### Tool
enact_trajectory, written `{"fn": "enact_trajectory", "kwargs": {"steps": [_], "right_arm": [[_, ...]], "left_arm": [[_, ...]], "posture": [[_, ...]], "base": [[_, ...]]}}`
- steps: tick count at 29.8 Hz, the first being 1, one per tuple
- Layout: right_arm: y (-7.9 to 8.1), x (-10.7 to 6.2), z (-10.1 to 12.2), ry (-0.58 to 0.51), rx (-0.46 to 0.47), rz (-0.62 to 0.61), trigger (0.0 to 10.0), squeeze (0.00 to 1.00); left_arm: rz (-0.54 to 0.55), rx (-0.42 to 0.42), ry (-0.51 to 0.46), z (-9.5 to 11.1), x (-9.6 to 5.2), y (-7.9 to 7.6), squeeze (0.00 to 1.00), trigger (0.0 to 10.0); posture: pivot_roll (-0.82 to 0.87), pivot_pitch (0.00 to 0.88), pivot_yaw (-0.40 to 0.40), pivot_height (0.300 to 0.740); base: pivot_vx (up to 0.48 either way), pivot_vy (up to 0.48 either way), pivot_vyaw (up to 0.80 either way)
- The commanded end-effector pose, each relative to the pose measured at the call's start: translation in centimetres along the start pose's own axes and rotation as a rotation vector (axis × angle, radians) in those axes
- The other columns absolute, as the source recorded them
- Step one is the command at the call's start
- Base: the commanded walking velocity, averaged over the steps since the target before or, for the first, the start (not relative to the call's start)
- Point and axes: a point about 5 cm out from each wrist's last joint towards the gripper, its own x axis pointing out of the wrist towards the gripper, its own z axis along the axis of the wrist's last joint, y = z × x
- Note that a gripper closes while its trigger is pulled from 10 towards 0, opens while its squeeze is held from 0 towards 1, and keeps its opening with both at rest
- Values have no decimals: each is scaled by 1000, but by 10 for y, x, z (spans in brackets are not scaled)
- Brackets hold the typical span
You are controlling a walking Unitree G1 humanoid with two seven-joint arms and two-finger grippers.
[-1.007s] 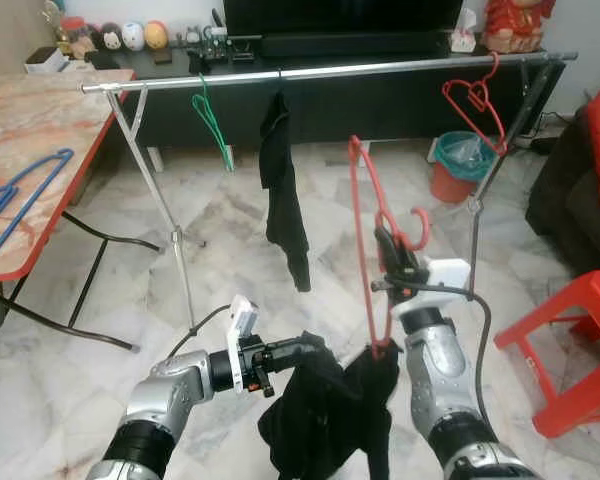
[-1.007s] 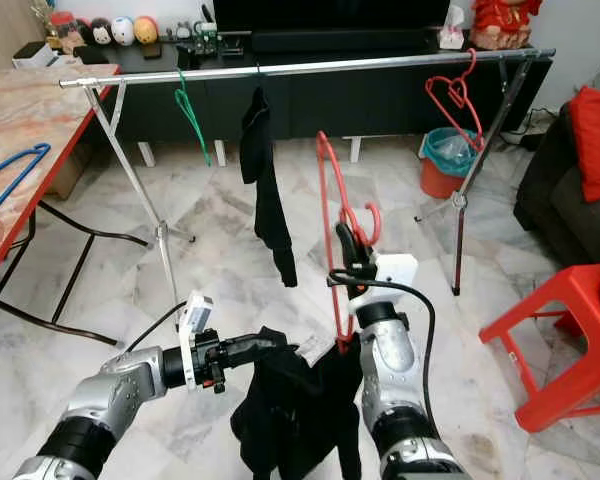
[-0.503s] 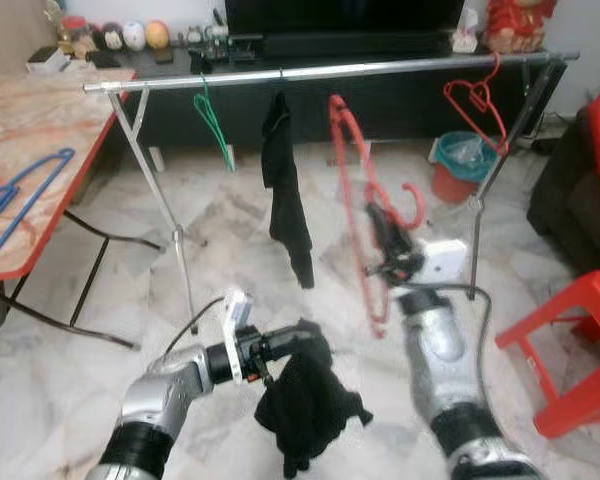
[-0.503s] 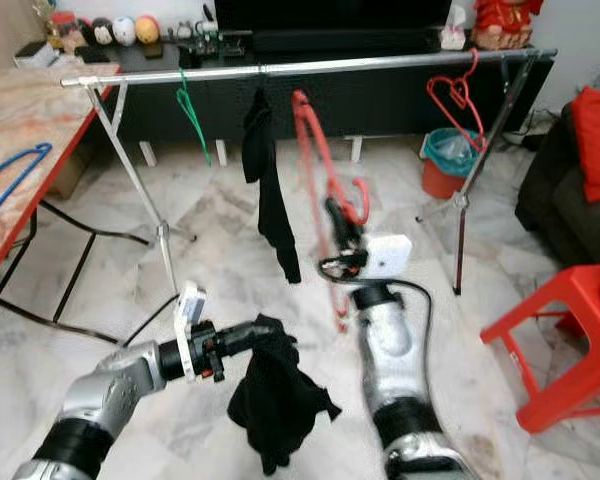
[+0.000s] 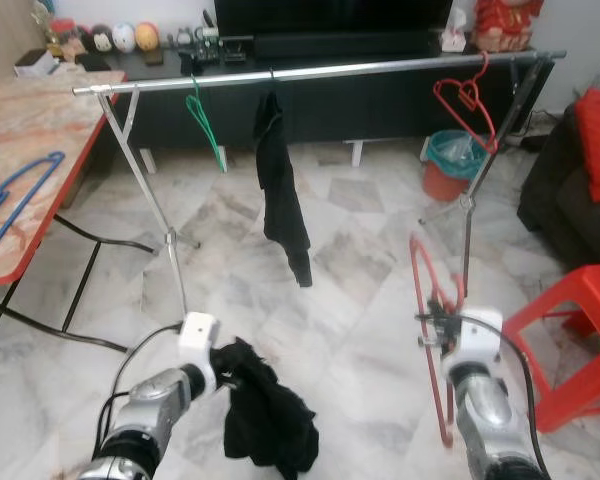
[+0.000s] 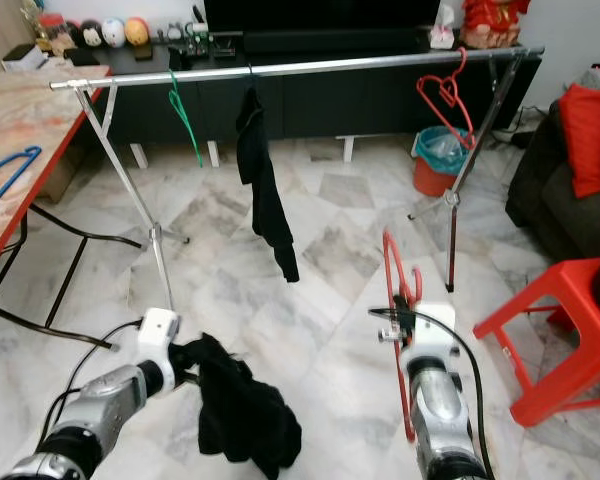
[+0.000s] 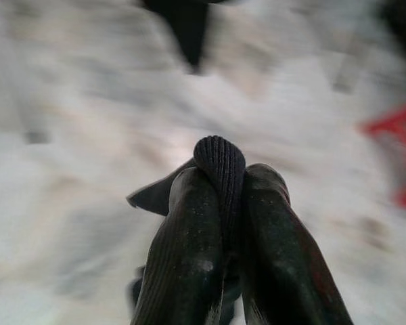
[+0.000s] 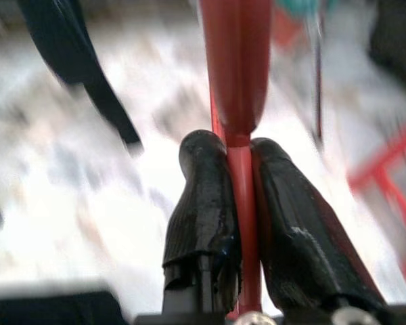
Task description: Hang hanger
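My right gripper (image 5: 436,324) is low in front of me at the right, shut on a red hanger (image 5: 417,272) that stands upright with nothing on it. In the right wrist view the two black fingers (image 8: 203,183) pinch the red hanger's bar (image 8: 238,68). At the lower left, my left gripper (image 5: 223,366) is shut on a black garment (image 5: 268,422) that droops toward the floor; its fingers (image 7: 189,230) clamp a fold of the cloth (image 7: 220,159). The silver clothes rail (image 5: 330,71) runs across the room ahead, well beyond both grippers.
On the rail hang a green hanger (image 5: 208,122), a black garment (image 5: 280,190) and another red hanger (image 5: 464,95). A blue hanger (image 5: 15,190) lies on the marble table at the left. A red stool (image 5: 572,335) stands at the right, a teal bin (image 5: 448,160) behind the rail's leg.
The right gripper has dropped from mid-view to low on the right with the red hanger. The black garment is off the hanger, and the left gripper has pulled back low with it.
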Motion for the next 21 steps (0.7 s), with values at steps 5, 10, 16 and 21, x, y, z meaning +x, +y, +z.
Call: {"fn": "enact_trajectory", "kwargs": {"steps": [5, 10, 16, 21], "right_arm": [[-3, -17, -33, 140, 13, -35, 10000, 0], [0, -22, -43, 180, 7, -40, 10000, 0], [1, -24, -46, 207, -11, -50, 10000, 0], [3, -24, -48, 222, -19, -42, 10000, 0]], "left_arm": [[551, 111, -95, 17, -37, 79, 0, 10000], [913, 384, 13, 4, -85, 129, 0, 10000], [1063, 569, 281, -40, -128, 150, 0, 10000], [968, 593, 427, -70, -127, 137, 0, 10000]], "posture": [[24, 24, 45, 740], [23, 15, 58, 740], [37, 8, 54, 740], [42, 1, 49, 740]], "base": [[0, 0, 0], [0, 0, 0], [0, 0, 0], [0, 0, 0]]}}
